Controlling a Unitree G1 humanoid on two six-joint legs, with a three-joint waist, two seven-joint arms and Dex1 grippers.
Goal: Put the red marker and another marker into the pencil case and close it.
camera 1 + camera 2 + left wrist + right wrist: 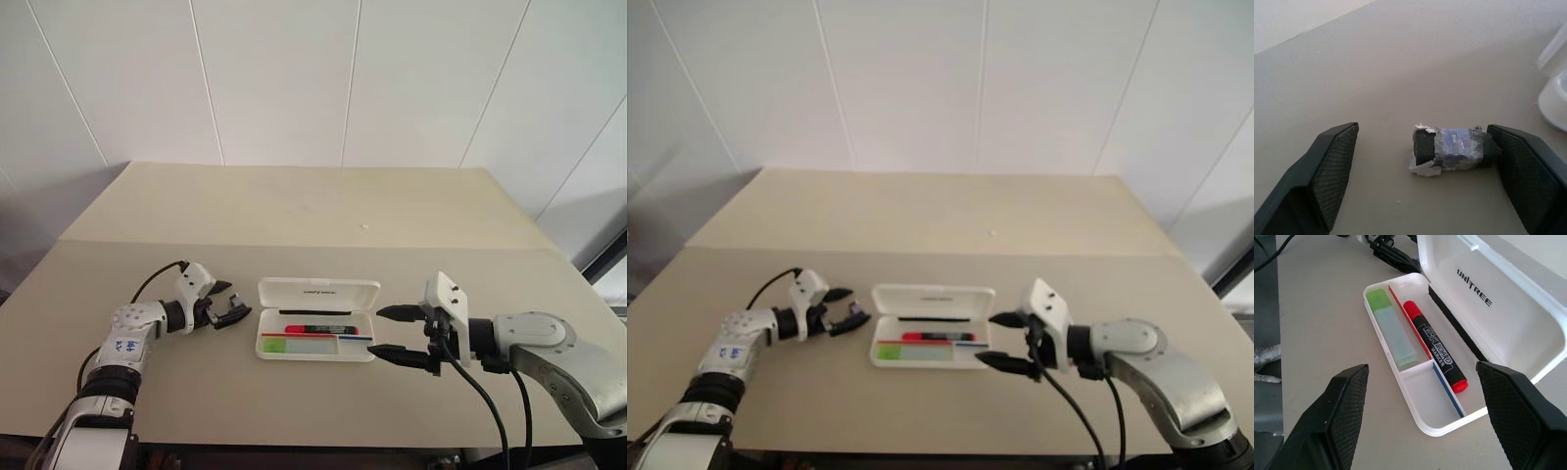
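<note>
One table [294, 211] is carrying it all. One pencil case [318, 294] is lying at its middle, lid standing open. Two grippers are flanking it: the right gripper [397, 334] is hovering just beside the case's right end, fingers spread wide on nothing; the left gripper [227, 305] is sitting near the left end, fingers spread too. Two things are lying inside: the flat green-ended piece [1391, 328] in the near compartment, the red marker [1436, 348] in the long slot behind it. One small dark block [1449, 147] is resting against the left gripper's finger.

Bare lab: table [294, 211], white panelled wall [294, 78]
</note>
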